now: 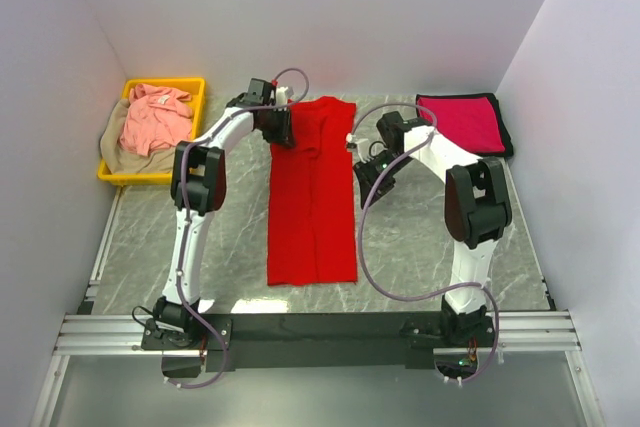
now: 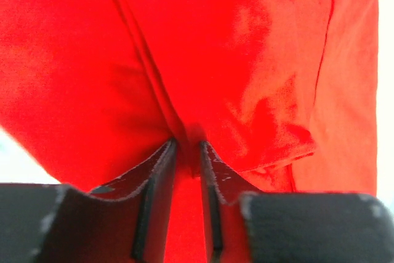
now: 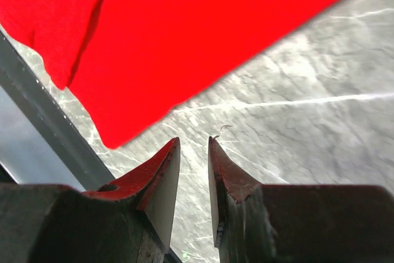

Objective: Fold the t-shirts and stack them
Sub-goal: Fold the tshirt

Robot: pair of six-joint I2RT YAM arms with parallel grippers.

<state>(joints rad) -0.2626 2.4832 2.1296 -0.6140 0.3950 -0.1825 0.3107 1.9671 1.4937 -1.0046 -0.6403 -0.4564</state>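
Left gripper point(image 2: 188, 146): jaws nearly closed, opening just over the bright red t-shirt point(image 1: 312, 207) after letting it go, with nothing held in the narrow gap between the dark, scuffed fingers point(image 2: 157, 177). Right gripper point(image 3: 194, 143): jaws slightly apart with nothing between them, tips over bare table just beside the shirt's right edge and not touching it. The red shirt is soft matte knit, lying as a long narrow rectangle down the middle of the grey veined marble-pattern table point(image 1: 420, 237). The left arm reaches forward, elbow bent, to the shirt's far-left corner. The right arm doubles back from its elbow toward centre. The crimson-magenta t-shirt point(image 1: 462, 119) lies folded square at far right. The salmon pink t-shirt point(image 1: 155, 119) and tan t-shirt point(image 1: 112, 147) sit crumpled in the yellow plastic bin point(image 1: 165, 81).
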